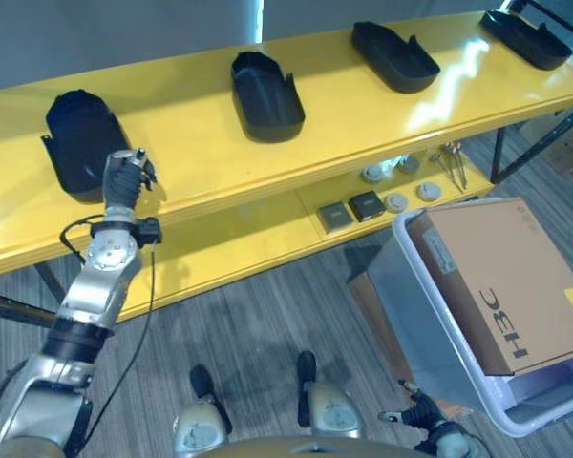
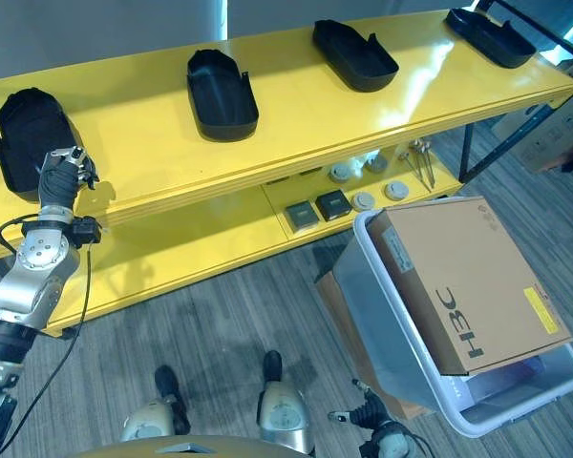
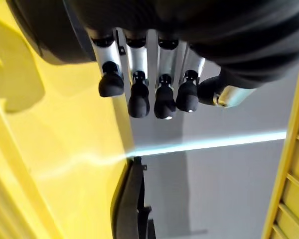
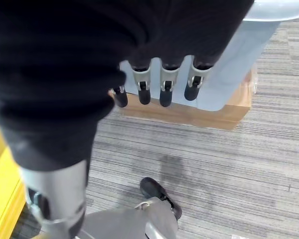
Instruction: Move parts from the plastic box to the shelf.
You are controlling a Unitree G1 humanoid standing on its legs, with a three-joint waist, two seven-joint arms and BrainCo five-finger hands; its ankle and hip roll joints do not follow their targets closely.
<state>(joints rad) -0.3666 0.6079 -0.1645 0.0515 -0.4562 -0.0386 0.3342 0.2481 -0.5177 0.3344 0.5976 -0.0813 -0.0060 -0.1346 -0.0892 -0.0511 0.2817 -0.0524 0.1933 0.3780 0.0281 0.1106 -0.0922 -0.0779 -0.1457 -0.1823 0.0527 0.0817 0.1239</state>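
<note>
Several black moulded parts lie in a row on the yellow shelf (image 1: 363, 119): one at the far left (image 1: 81, 143), one left of centre (image 1: 265, 95), one right of centre (image 1: 394, 55) and one at the far right (image 1: 525, 36). My left hand (image 1: 126, 179) hovers at the shelf's front edge, just right of the leftmost part, fingers (image 3: 139, 97) closed and holding nothing. The grey plastic box (image 1: 411, 315) stands on a brown cardboard box at the right with a large cardboard box (image 1: 511, 281) in it. My right hand (image 1: 422, 416) hangs low beside the plastic box, fingers (image 4: 164, 92) relaxed and empty.
The lower shelf board holds two small dark square pieces (image 1: 367, 204), several round grey discs (image 1: 396, 201) and a metal tool (image 1: 452, 164). A brown cardboard box stands under the plastic box. Grey striped carpet (image 1: 258, 315) lies in front of the shelf.
</note>
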